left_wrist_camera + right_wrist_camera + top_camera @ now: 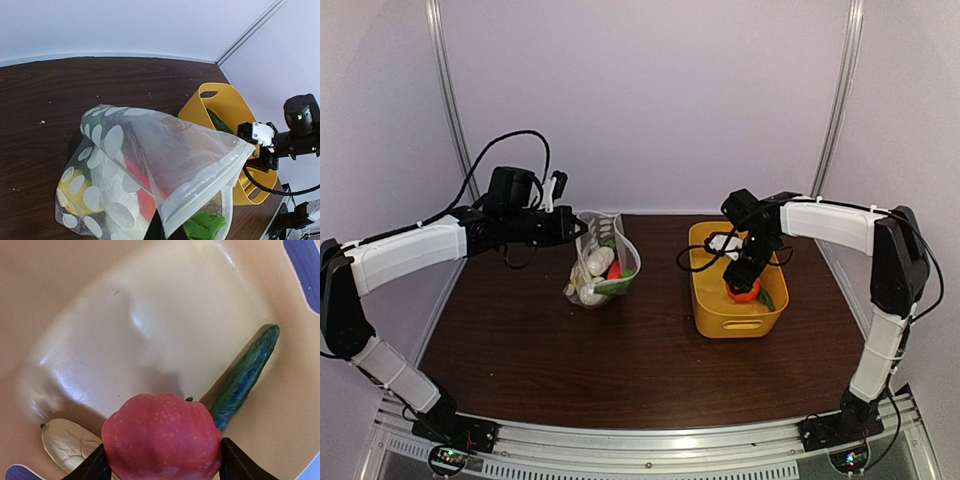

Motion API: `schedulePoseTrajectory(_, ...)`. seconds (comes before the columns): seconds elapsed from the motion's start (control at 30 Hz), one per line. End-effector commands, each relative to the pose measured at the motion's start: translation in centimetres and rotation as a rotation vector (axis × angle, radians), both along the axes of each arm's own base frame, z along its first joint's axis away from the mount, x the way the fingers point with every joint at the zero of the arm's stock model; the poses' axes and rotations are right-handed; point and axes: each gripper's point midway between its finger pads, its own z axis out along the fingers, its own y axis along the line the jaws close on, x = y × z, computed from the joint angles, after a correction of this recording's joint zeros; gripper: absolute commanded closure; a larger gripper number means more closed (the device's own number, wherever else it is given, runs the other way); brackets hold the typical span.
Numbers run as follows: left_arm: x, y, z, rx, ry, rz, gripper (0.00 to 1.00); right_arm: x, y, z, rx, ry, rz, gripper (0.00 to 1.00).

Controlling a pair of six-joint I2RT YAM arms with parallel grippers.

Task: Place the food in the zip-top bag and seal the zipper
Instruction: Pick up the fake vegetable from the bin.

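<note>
Left gripper (574, 228) is pinching the mouth edge of the clear, white-dotted soft plastic zip-top bag (603, 262), jaws closed on the film, and is holding it propped up left of centre in the top view, on the dark brown wooden tabletop (620, 360). In the left wrist view the thin pale whitish zipper strip (202, 184) is running along the raised mouth toward upper right; the mouth is gaping, not sealed. Showing through the plastic: a round yellow toy piece (67, 182) at lower left, a white toy radish (117, 197), a red toy piece (144, 197), and leafy toy greens (202, 226) at the bottom edge. Right gripper (744, 282) is reaching down into the yellow plastic basket (735, 322) right of centre, well apart from the bag. In the right wrist view its black fingers (95, 467) are clamping a ribbed red-orange toy vegetable (162, 435) at bottom centre. A dark green toy cucumber (245, 375) is lying diagonally at right along the basket wall; a pale cream leaf-shaped piece (65, 442) is lying at lower left.
</note>
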Motion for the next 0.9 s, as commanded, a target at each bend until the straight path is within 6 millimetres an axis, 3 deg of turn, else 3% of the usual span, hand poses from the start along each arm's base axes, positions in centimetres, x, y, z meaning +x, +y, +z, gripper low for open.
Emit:
schedulePoseTrajectory(0.0, 0.3, 0.1, 0.5, -0.025, -0.021, 0.001, 1.00, 1.4, 2.3, 2.5, 0.113, -0.037, 0.017, 0.49)
schedulePoseTrajectory(0.13, 0.3, 0.1, 0.5, -0.026, -0.022, 0.000, 1.00, 2.0, 3.7, 2.7, 0.178, -0.025, 0.015, 0.49)
schedulePoseTrajectory(0.33, 0.3, 0.1, 0.4, -0.027, -0.019, -0.001, 1.00, 2.4, 3.9, 4.1, 0.201, -0.049, 0.014, 0.50)
schedulePoseTrajectory(0.6, 0.4, -0.2, -0.1, -0.036, -0.002, -0.018, 1.00, 1.6, 4.4, 11.4, 0.315, -0.184, 0.065, 0.50)
schedulePoseTrajectory(0.87, 0.6, -0.3, 0.0, -0.043, -0.006, -0.031, 1.00, -0.2, 7.5, 17.8, 0.528, -0.216, 0.184, 0.50)
